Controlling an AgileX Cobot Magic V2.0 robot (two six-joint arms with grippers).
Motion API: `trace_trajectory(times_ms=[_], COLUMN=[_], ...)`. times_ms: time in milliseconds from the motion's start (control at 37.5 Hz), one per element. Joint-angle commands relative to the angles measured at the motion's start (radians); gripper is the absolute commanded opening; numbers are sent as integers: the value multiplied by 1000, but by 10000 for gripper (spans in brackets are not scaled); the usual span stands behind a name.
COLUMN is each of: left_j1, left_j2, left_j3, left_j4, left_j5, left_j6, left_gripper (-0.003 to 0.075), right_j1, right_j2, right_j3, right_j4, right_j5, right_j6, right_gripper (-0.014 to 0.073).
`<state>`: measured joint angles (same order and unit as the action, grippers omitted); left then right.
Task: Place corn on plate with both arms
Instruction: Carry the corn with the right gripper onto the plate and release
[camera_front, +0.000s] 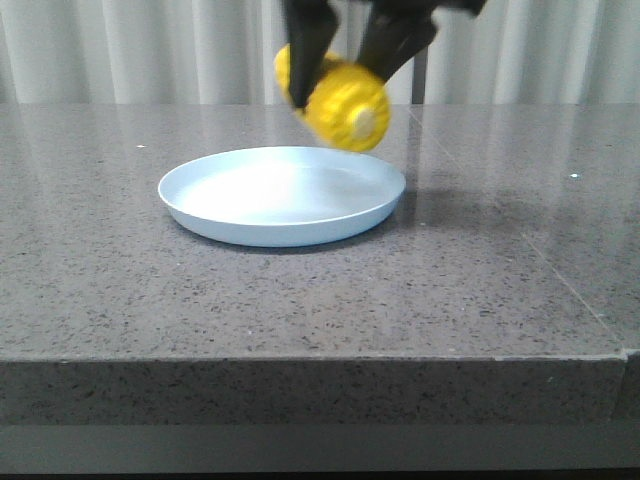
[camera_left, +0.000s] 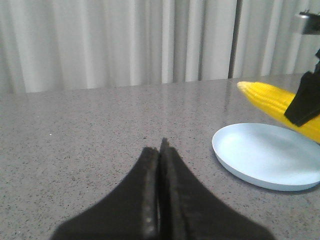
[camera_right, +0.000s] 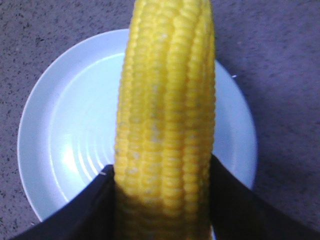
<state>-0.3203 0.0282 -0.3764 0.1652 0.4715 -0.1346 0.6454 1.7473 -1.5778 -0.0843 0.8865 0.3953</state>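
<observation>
The right hand (camera_front: 345, 55) grips the corn (camera_front: 340, 100) between its two black fingers (camera_right: 90, 210), one on each side of the cob. In the front view the corn hangs in the air above the far rim of the plate (camera_front: 282, 195), at about 1 o'clock from the plate's middle, its pale stub end turned toward the camera; it does not touch the plate. From the right wrist the cob runs straight across the middle of the plate below it. The plate lies flat on the speckled grey bench (camera_front: 480, 290), with nothing in it. The left hand (camera_left: 160, 150) is clenched, fingers pressed together on nothing, high over the bench at about 9 o'clock from the plate, well apart from it.
</observation>
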Motion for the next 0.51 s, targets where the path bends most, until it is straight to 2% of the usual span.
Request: trace_trajectory(times_ms=[0, 240, 294, 427, 480], left_j1=[1, 1, 1, 1, 1], left_j2=[12, 12, 12, 12, 12], left_j3=[-25, -25, -25, -25, -25], left_j4=[5, 5, 5, 5, 5], left_j5=[-81, -81, -81, -81, -81], left_j6=[-7, -7, -7, -7, -7], left_gripper=[-20, -20, -20, -20, -20], right_j1=[7, 7, 7, 7, 7], right_j2=[2, 61, 68, 66, 63], right_j3=[-49, -49, -49, -51, -52], right_j4=[-31, 6, 30, 50, 50], right_j5=[-47, -78, -78, -88, -88], right_j6=[35, 35, 35, 35, 35], right_gripper=[226, 238, 300, 533, 592])
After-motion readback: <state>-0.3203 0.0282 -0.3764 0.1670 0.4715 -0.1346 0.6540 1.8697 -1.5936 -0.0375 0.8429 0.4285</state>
